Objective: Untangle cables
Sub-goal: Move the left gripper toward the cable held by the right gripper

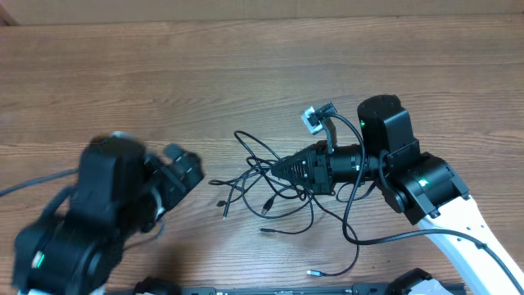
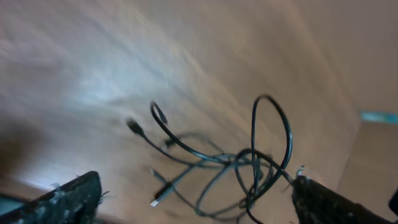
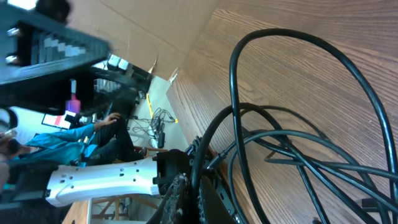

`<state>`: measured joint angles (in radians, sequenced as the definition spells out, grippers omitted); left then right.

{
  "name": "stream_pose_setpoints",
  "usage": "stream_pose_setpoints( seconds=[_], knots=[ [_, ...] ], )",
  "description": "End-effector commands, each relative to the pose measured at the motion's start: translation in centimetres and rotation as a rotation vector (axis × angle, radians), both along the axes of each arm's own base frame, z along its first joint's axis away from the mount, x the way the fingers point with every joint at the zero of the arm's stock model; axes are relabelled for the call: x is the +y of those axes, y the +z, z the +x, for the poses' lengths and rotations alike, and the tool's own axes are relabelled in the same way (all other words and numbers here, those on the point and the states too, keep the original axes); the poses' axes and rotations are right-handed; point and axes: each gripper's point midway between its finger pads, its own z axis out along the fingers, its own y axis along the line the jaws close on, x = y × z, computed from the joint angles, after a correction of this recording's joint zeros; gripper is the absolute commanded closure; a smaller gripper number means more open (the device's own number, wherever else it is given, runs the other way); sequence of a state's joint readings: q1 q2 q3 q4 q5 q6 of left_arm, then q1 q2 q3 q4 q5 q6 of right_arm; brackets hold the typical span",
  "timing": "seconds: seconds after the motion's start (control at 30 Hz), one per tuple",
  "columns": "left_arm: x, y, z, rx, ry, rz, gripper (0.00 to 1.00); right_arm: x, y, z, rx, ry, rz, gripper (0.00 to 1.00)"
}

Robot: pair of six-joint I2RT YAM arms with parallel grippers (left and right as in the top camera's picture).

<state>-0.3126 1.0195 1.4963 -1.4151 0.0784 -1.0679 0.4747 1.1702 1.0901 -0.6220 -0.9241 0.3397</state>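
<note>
R tool (image 1: 276, 168) pinched narrow on cables (image 1: 264, 187), L tool (image 1: 192, 168) wide, their long axis far-left to near-right

Wood-grain table (image 1: 246, 65) right across the overhead view, warm brown, evenly lit. From the left wrist it's blurred, with a pale glare on the boards. Beyond its edge in the right wrist view: a seated person (image 3: 59, 138) in teal, and a pale, cluttered floor (image 3: 163, 93).

Sharp cables (image 2: 249, 163), blurred left arm (image 1: 106, 192)
</note>
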Motion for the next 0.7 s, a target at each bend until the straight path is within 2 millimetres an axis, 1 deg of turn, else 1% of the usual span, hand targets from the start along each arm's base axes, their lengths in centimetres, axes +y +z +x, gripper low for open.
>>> stream_pose_setpoints(
  seconds=[0.0,0.13,0.17,0.23,0.27,0.3,0.33,0.4,0.5,0.57,0.67],
  knots=[
    [-3.2,-1.1,0.2,0.109,-0.112,-0.102,0.00,0.1,0.5,-0.2,-0.015,0.007,0.011,0.96],
    [-6.3,-2.3,0.4,0.205,-0.290,-0.183,0.02,0.1,0.5,-0.3,-0.012,0.007,0.010,0.96],
    [-6.9,-2.4,0.4,0.213,-0.339,-0.195,0.04,0.0,0.5,-0.3,-0.012,0.007,0.010,0.96],
    [-7.9,-2.7,0.0,0.237,-0.430,-0.219,0.14,0.0,0.4,-0.3,-0.010,0.007,0.009,0.96],
    [-8.0,-3.0,-0.3,0.260,-0.443,-0.219,0.16,0.0,0.4,-0.3,-0.008,0.007,0.008,0.96],
    [-7.7,-3.5,-0.7,0.295,-0.442,-0.205,0.17,0.0,0.4,-0.3,-0.005,0.007,0.006,0.96],
    [-7.2,-4.0,-1.1,0.324,-0.431,-0.176,0.21,0.0,0.3,-0.4,-0.002,0.006,0.003,0.96],
    [-5.4,-5.2,-2.2,0.394,-0.386,-0.079,0.27,-0.2,0.0,0.0,-0.001,-0.015,-0.013,0.96],
    [-2.8,-6.4,-3.7,0.476,-0.313,0.071,0.29,-0.3,-0.2,0.3,-0.005,-0.034,-0.026,0.96],
    [-2.8,-6.5,-3.7,0.461,-0.327,0.110,0.28,-0.3,-0.2,0.3,0.003,-0.038,-0.026,0.96],
    [-4.5,-6.3,-2.5,0.378,-0.389,0.119,0.25,-0.3,-0.2,0.3,0.023,-0.047,-0.023,0.96]
  ],
)
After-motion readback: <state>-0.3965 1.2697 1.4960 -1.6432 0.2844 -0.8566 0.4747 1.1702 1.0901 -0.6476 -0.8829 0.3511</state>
